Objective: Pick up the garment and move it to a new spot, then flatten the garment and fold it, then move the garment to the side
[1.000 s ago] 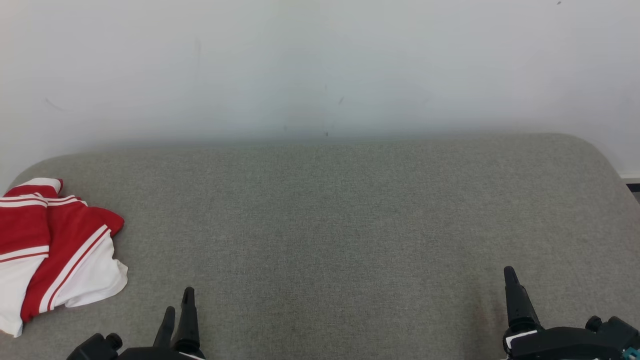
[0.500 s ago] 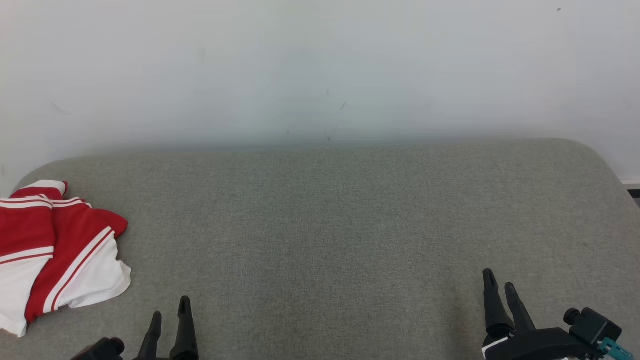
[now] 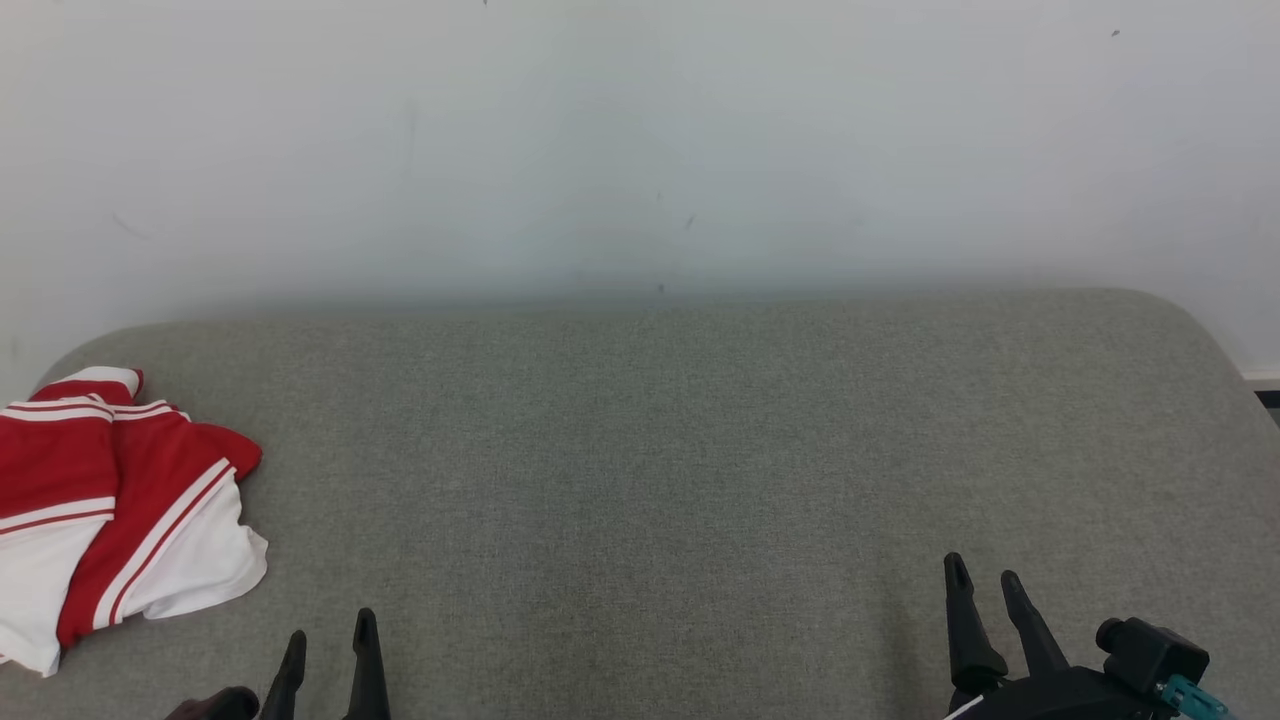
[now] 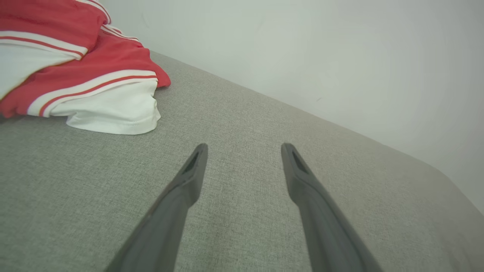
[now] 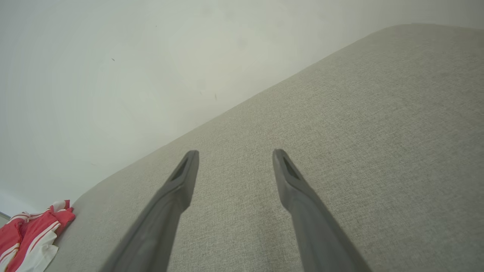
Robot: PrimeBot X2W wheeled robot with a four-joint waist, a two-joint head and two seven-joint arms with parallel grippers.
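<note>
Jaws apart, red/wht garment (image 3: 110,500), rumpled

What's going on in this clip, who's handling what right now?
Nothing is being held at this moment. The red and white garment lies loosely bunched at the left end of the grey cushioned surface. The left gripper and right gripper both hover over its near side, jaws open and empty, neither touching the garment.
</note>
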